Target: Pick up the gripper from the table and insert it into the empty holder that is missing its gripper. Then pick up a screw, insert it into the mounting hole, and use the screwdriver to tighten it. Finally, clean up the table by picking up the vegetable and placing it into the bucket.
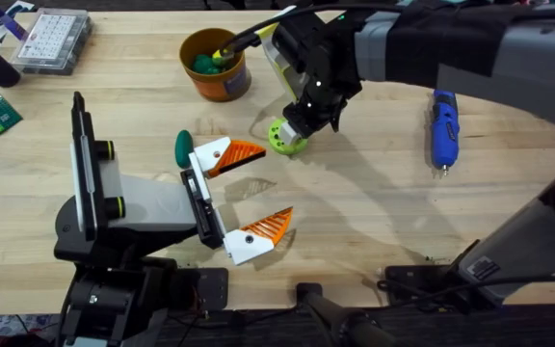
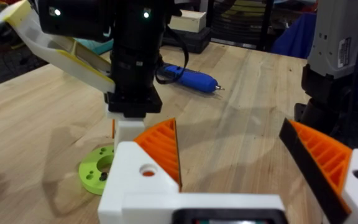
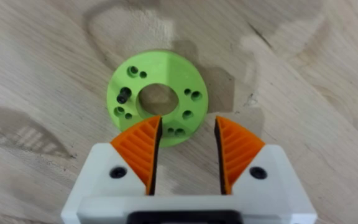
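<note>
Plastic part (image 3: pixel 157 98): a lime-green flat ring with a centre hole and small holes in its face — lying flat on the bare table (image 1: pixel 374 202), near the orange-brown bucket (image 1: pixel 218 66).
Handling: probably rigid, light plastic; thin and low, so likely to slide on the wood.
Hold: across the outer rim — or one finger through the centre hole.
Right gripper (image 3: pixel 185 146): just above the ring, pads parted narrowly, holding nothing.
Left gripper (image 1: pixel 249 188): spread wide, holding nothing, near the ring.
</note>
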You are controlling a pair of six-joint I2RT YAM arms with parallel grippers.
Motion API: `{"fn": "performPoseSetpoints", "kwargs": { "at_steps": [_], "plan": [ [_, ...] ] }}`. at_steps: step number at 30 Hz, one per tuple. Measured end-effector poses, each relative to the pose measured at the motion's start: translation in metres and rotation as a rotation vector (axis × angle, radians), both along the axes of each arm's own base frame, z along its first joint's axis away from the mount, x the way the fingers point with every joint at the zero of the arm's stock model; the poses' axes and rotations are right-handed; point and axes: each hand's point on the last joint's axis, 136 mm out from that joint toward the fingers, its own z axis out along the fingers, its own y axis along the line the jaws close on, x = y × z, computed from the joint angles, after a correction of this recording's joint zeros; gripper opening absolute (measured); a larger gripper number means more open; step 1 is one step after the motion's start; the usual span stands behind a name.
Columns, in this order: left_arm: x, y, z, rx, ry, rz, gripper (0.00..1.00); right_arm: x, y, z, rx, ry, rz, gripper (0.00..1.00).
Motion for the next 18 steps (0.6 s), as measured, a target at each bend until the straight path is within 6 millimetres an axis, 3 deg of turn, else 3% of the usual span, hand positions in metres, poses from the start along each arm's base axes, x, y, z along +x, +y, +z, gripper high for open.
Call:
{"fn": "performPoseSetpoints", "kwargs": {
  "at_steps": [18],
  "plan": [
    [0.0, 0.0, -0.0018, 0.001, 0.012, 0.001, 0.99, -0.0028, -0.0017, 0.0024, -0.002, 0.007, 0.0, 0.512]
  ]
}}
